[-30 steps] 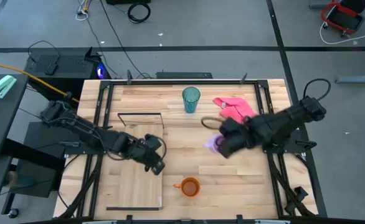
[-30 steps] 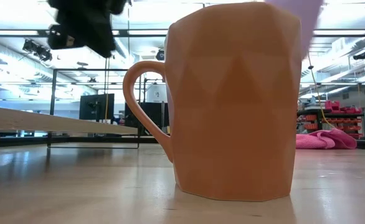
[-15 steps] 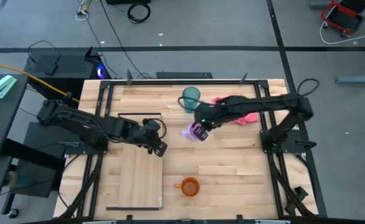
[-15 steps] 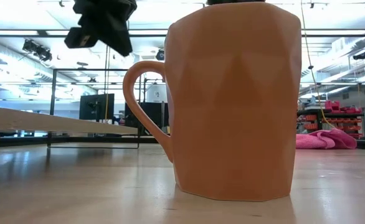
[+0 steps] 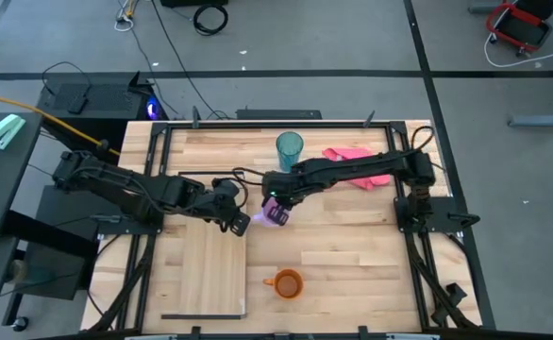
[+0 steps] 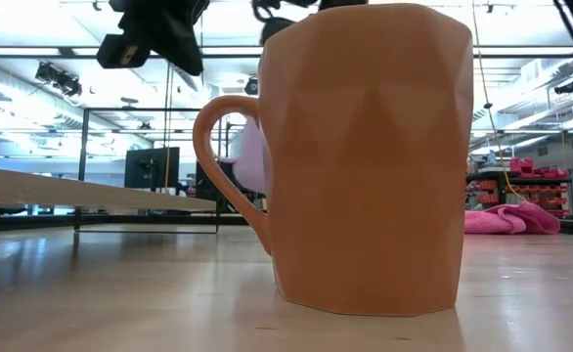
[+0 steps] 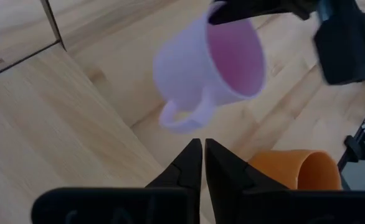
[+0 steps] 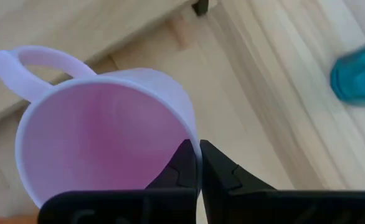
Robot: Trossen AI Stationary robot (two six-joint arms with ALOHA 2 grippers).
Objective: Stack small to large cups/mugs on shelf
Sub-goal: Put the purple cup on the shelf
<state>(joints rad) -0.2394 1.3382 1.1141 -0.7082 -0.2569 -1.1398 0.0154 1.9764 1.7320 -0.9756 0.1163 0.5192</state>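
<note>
My right gripper (image 5: 275, 202) is shut on the small lilac mug (image 5: 276, 212) and carries it above the middle of the table, just right of the shelf (image 5: 206, 255), a light-wood plank with a black wire frame (image 5: 212, 178) at its far end. My left gripper (image 5: 243, 225) hangs shut over the shelf's right edge, its tips (image 7: 203, 144) just short of the mug's handle (image 7: 181, 119) and touching nothing. The orange mug (image 5: 286, 282) stands upright near the front edge. The teal tumbler (image 5: 289, 149) stands upright at the back. My right gripper pinches the lilac mug's rim (image 8: 192, 138), one finger inside the cup and one outside. The fingers come steeply from above, slanting from the table's right. The mug hangs tilted below them, clear of the table, its handle (image 8: 42, 62) on the side toward the shelf.
A pink cloth (image 5: 357, 162) lies at the back right, under my right arm. In the low view the orange mug (image 6: 365, 156) fills the foreground and hides most of the table behind it. Bare wood lies between the shelf and the orange mug.
My right gripper has swung from the table's right side toward the left and down, carrying the lilac mug to just beside the shelf. My left gripper has shifted a little toward the far edge and up, and now sits close to the mug.
</note>
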